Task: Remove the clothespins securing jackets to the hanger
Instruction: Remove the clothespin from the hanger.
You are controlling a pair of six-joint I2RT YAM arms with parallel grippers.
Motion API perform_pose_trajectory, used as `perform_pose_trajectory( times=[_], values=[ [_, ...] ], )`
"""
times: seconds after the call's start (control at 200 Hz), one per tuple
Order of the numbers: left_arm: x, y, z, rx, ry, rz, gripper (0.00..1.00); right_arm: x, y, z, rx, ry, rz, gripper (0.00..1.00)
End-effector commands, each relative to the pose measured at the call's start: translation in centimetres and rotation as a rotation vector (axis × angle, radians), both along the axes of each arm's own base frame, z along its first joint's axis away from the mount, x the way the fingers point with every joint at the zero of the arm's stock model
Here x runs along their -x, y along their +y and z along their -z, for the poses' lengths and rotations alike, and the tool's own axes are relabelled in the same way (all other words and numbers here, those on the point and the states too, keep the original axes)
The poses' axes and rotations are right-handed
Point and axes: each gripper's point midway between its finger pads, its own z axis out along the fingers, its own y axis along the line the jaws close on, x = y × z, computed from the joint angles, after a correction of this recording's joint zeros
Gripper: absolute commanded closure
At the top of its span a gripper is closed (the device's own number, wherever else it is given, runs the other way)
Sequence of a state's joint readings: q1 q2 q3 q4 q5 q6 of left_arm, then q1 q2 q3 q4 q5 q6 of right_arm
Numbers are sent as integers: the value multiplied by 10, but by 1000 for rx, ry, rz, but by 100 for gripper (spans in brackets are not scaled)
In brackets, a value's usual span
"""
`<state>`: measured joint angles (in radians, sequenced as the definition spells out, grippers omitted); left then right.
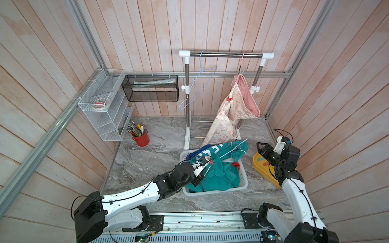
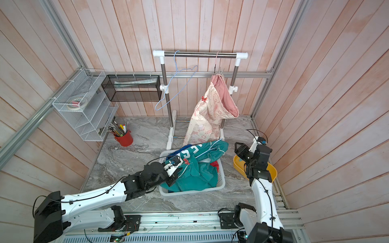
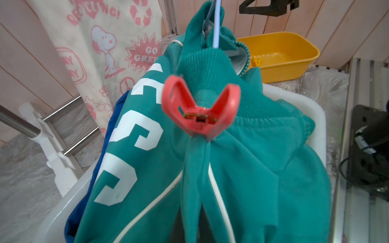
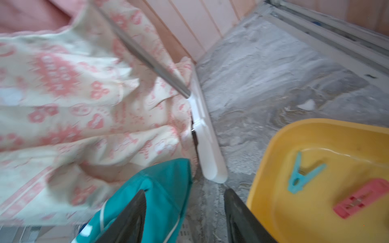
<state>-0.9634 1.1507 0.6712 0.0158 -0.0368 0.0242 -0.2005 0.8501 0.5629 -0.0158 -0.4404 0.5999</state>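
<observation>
At the white basket [image 1: 210, 191], front-middle of the tabletop [image 1: 147, 160]: teal jacket [image 1: 219, 178] heaped inside, clipped clothespin [image 3: 200, 111] biting its bunched cloth.
Left gripper [image 1: 199, 181]: pressed together low on that jacket, near the clip; what it pinches, cannot tell.
Right gripper [image 4: 185, 191]: spread, empty, above the yellow tub [image 4: 271, 168] at the right edge.
Tub floor: loose clothespin [image 4: 357, 197].

Glossy red plastic clothespin [image 3: 202, 126], matt teal knit jacket [image 3: 263, 178], shiny metal rail [image 1: 226, 55], glossy yellow tub [image 3: 284, 71]
</observation>
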Motion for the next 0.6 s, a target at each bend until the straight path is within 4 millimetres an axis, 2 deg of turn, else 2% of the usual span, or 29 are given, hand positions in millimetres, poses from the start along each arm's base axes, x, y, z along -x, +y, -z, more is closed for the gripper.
perform_pose_trajectory(
  times=[0.0,0.165,0.355,0.465,0.595],
  values=[
    [-1,7,5,88,199,-6,100,18,34,0,10,-46,-161,34],
    [-6,12,5,140,252,-21,100,40,81,-24,83,-174,-333,27],
    [-7,12,10,125,255,-15,100,51,135,-57,191,-321,-444,27],
    [-6,13,12,118,256,-15,100,46,156,-70,264,-358,-451,27],
    [-6,13,17,106,262,-13,100,28,165,-83,302,-376,-426,29]
  ],
)
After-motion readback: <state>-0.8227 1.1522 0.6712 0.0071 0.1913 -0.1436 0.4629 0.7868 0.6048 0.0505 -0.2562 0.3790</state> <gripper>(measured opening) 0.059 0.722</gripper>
